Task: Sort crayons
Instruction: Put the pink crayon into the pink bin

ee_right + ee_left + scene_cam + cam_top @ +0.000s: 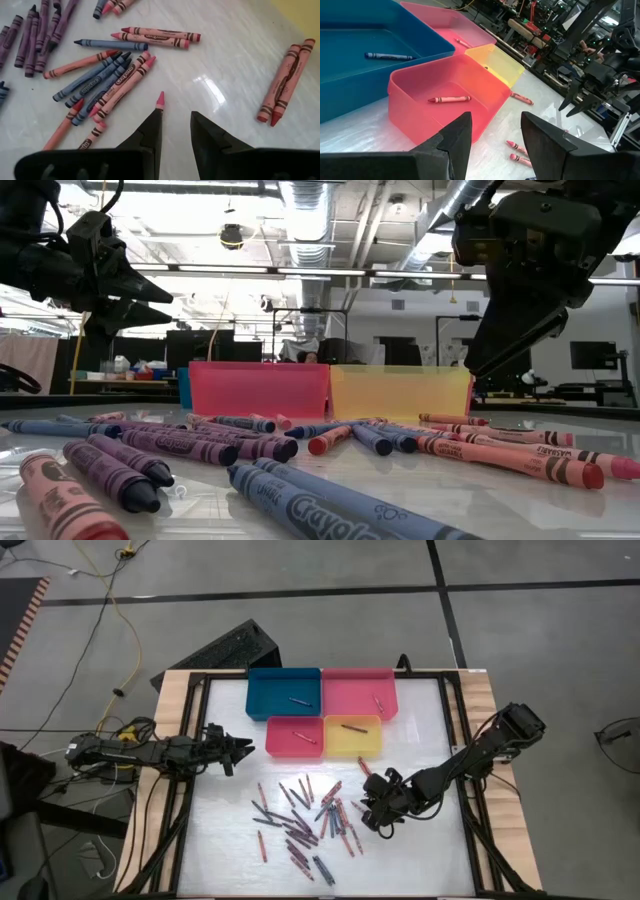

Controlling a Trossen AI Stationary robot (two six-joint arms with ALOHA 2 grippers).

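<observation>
Several crayons [305, 820], red, pink, purple and blue, lie loose on the white table top between the arms, and they also show in the right wrist view [100, 75]. My right gripper [378, 810] hangs over the right edge of this scatter, slanting down. Its fingers [175, 112] are open with bare table showing between them. A pink crayon's tip [160, 98] shows just past one fingertip, and that finger hides the rest of the crayon. My left gripper [245, 748] waits open at the table's left, level, facing the red tray [445, 95].
Four trays stand at the far middle of the table: blue [283, 692], pink [358, 690], red [295, 737] and yellow [352, 736]. Each holds one crayon. Two red crayons [282, 82] lie apart from the scatter, near the yellow tray. Black rails edge the white table top.
</observation>
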